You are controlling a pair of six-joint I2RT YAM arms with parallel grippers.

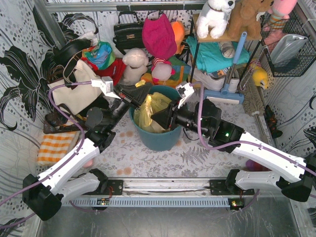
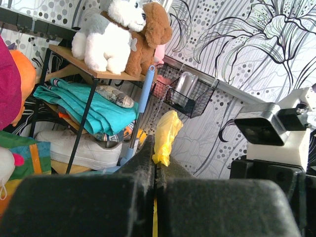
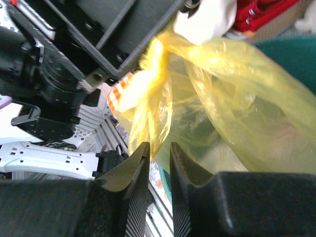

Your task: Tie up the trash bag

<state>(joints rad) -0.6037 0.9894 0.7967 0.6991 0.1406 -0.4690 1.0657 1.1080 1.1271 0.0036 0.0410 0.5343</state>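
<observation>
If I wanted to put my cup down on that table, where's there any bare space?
The barest patch is the patterned cloth in front of the teal bin, between it and the metal rail. A smaller strip lies behind the right arm, beside the mop. Behind the bin, bags and toys crowd together.

Overhead feed looks bright and even on my end, soft light from up top, so the arms only drop faint shadows on the bench (image 1: pixel 148 153). The walls lean out a bit toward the corners, typical wide-lens look.

Left wrist cam: the left end effector (image 2: pixel 154 158) is a dark, mushy, out-of-focus block across the bottom, while the shelf (image 2: pixel 94 74) behind is crisp. The wall (image 2: pixel 256 44) on the right runs pretty bright.

Right wrist cam: the trash bag (image 3: pixel 237 98) glows where light passes through, its hanging fold blown out yellow and soft. The right end effector (image 3: pixel 157 150) is sharp enough to show its ribbing.
</observation>
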